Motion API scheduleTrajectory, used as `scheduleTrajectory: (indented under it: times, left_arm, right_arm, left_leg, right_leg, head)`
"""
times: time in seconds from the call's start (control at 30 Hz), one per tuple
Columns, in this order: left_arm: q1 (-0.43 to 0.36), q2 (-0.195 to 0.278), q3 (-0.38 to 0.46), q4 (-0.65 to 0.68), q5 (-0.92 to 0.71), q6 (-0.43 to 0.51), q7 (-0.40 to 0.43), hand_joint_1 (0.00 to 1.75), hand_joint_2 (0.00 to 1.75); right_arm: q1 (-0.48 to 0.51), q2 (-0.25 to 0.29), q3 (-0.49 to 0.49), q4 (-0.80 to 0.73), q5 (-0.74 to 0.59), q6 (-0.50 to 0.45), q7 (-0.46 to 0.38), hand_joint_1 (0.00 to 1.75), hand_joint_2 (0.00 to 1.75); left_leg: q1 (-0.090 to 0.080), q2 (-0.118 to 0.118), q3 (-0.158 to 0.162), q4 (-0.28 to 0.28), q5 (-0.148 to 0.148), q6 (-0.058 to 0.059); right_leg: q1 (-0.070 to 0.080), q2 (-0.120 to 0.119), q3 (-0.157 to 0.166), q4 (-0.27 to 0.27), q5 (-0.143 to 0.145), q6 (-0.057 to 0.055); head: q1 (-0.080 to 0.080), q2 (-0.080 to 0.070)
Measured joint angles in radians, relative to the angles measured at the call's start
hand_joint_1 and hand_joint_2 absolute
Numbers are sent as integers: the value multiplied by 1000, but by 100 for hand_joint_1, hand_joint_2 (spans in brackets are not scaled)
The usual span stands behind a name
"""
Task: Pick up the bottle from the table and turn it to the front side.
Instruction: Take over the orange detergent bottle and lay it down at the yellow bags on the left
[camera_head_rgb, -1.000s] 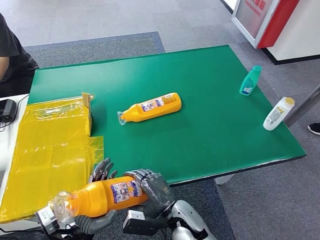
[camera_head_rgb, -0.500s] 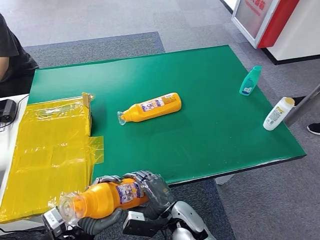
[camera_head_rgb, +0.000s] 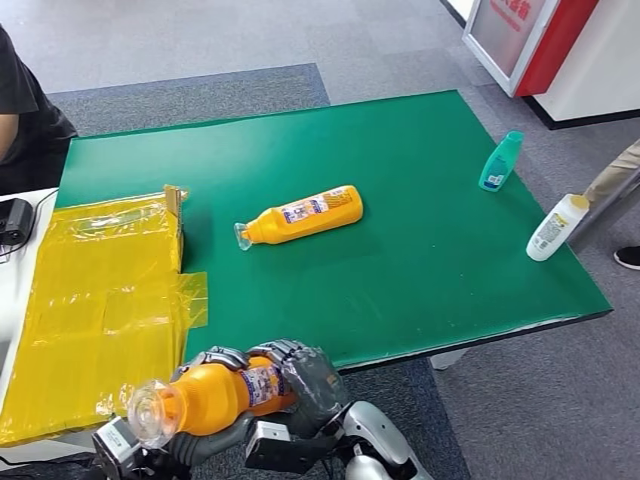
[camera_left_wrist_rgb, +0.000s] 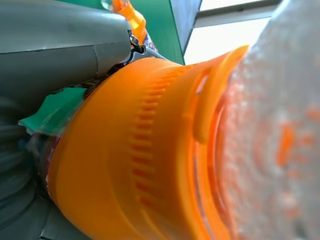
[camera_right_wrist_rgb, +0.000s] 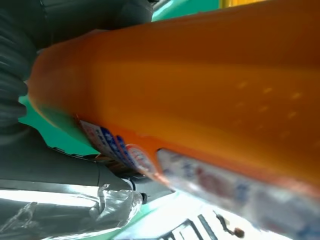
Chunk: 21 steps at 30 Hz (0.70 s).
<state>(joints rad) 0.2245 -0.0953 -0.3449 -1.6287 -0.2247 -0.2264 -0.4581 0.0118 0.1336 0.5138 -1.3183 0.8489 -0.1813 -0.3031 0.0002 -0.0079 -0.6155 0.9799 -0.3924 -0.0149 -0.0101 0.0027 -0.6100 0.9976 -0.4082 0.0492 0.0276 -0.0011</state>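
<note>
The bottle (camera_head_rgb: 219, 395) – orange, clear cap – is being held off the table (camera_head_rgb: 423, 260), just in front of its near edge, low in the head view. It is lying roughly level, cap end pointing to the robot's left and toward the camera, label (camera_head_rgb: 263, 385) facing up near the base end.

The base end is being gripped by the right hand (camera_head_rgb: 306, 378), fingers wrapped over the top of the bottle. The middle of the bottle is being cradled by the left hand (camera_head_rgb: 207, 420) from underneath, with dark fingers (camera_head_rgb: 215, 357) curled over the upper side – so the bottle is being held by both hands at once.

In the left wrist view the ribbed orange neck (camera_left_wrist_rgb: 143, 150) is seen close up, with the cap blurred at the picture's right. In the right wrist view the orange body (camera_right_wrist_rgb: 188, 75) is being pressed against the grey palm, label edge (camera_right_wrist_rgb: 113, 145) showing.

A second orange bottle (camera_head_rgb: 302, 216) is lying on its side mid-table, cap to the left. A teal bottle (camera_head_rgb: 500, 161) is standing near the far right edge, and a white bottle (camera_head_rgb: 556, 227) with a yellow cap is standing at the right edge. Yellow sheeting (camera_head_rgb: 98, 300) is covering the table's left end. A person's sleeve (camera_head_rgb: 23, 110) is visible at the far left, and a trouser leg and shoe (camera_head_rgb: 626, 256) at the right.
</note>
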Motion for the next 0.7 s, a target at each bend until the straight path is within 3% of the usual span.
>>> scheduleTrajectory:
  times: [0.27,0.43,0.57,0.7]
  left_arm:
    - [10,-51,63,-75,-198,123,27,175,175]
    - [15,-81,116,-138,-266,151,35,175,175]
    - [25,-92,142,-171,-347,200,36,175,175]
    - [41,-92,197,-233,-533,312,56,175,175]
  right_arm:
    - [16,14,-36,-66,31,49,27,0,175]
    - [32,17,-54,-98,38,54,33,0,175]
    - [49,15,-60,-111,29,25,34,0,175]
    - [94,-2,-68,-141,3,-34,43,0,175]
  left_leg:
    - [0,0,0,0,0,0]
    - [0,0,0,0,0,0]
    - [0,0,0,0,0,0]
    - [0,0,0,0,-1,0]
  right_leg:
    - [0,0,0,0,0,0]
    - [0,0,0,0,0,0]
    - [0,0,0,0,0,0]
    - [0,0,0,0,-1,0]
  head:
    - [0,0]
    - [0,0]
    - [0,0]
    - [0,0]
